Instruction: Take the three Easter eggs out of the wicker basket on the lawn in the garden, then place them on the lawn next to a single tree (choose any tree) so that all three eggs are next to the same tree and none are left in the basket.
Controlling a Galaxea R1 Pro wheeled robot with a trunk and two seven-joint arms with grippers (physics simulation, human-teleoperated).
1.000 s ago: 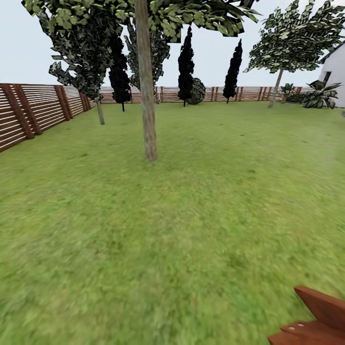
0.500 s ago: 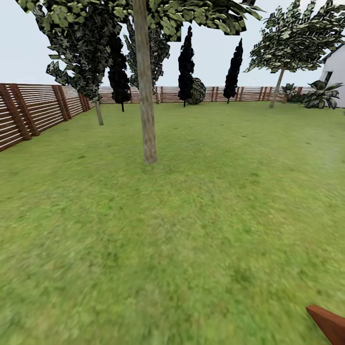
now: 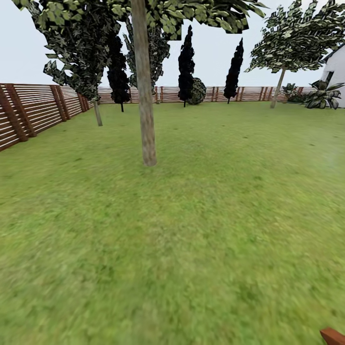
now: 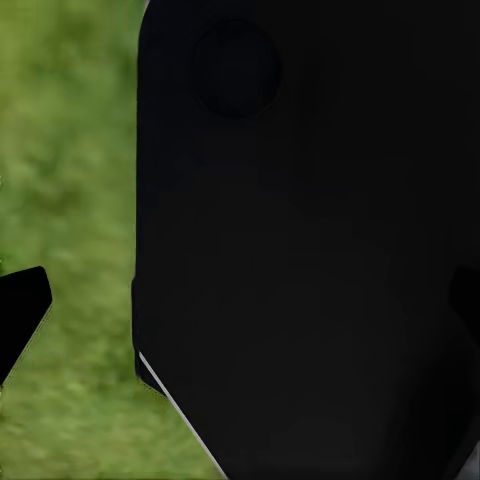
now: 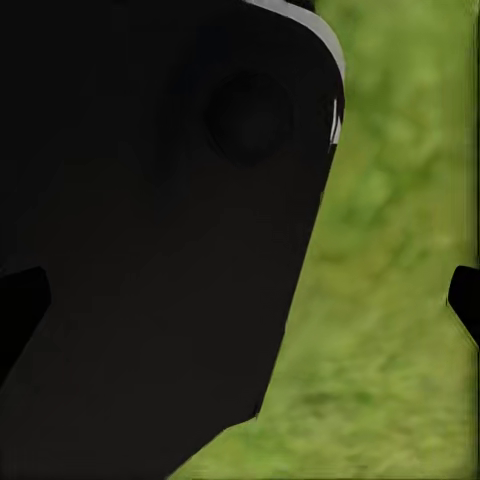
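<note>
Head view: a blurry green lawn [image 3: 191, 230] is ringed by a slatted fence [image 3: 33, 108]; the pale-trunked tree [image 3: 144, 96] is seen upright. Both pincers' states cannot be told.

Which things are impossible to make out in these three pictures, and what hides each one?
- Reddish-brown wooden piece, head view: cut off by the picture's corner, so what it is cannot be told.
- Left wrist view: a large black robot part blocks most of the blurry green lawn.
- Right wrist view: a similar black body covers much of the grass; whether either gripper is open or shut cannot be told.
</note>
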